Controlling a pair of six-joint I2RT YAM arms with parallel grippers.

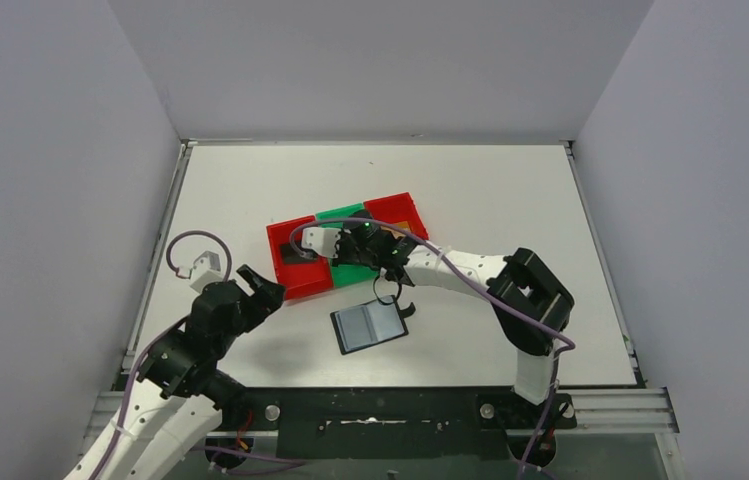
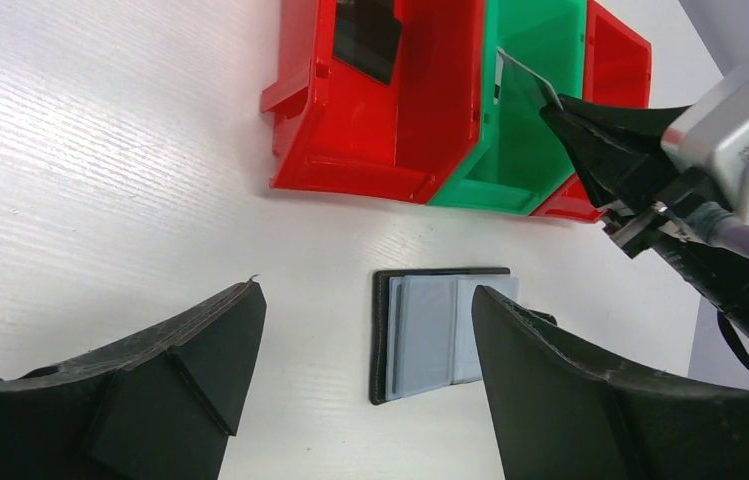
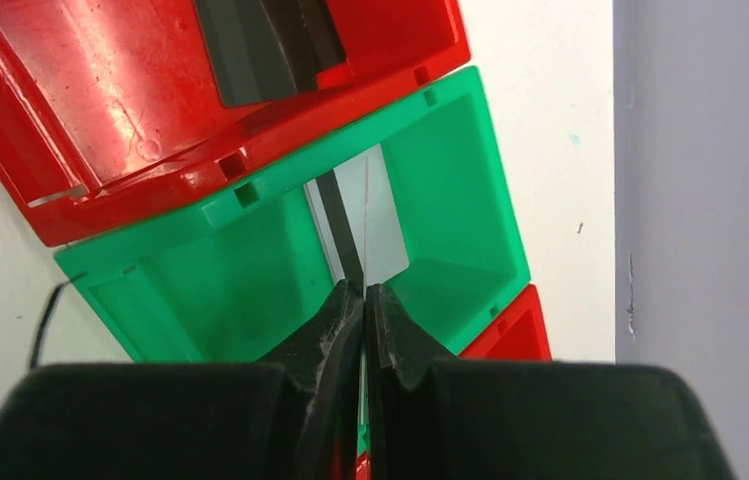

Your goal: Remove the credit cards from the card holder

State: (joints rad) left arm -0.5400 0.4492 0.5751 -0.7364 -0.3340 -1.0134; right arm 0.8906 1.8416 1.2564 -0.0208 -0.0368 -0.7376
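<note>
The card holder (image 1: 369, 327) lies open on the table, its shiny grey-blue pockets facing up; it also shows in the left wrist view (image 2: 430, 335). My right gripper (image 3: 363, 290) is shut on a grey card (image 3: 375, 220), held edge-on over the green bin (image 3: 200, 290). The left wrist view shows that card (image 2: 525, 85) at the right gripper's tips, above the green bin (image 2: 530, 120). My left gripper (image 1: 255, 290) is open and empty, raised to the left of the card holder, its fingers (image 2: 180, 360) straddling the holder in its own view.
A red bin (image 1: 295, 262) left of the green bin (image 1: 350, 270) holds a dark card (image 2: 368, 40). Another red bin (image 1: 397, 213) stands to the green bin's right. Grey walls close in the table on three sides.
</note>
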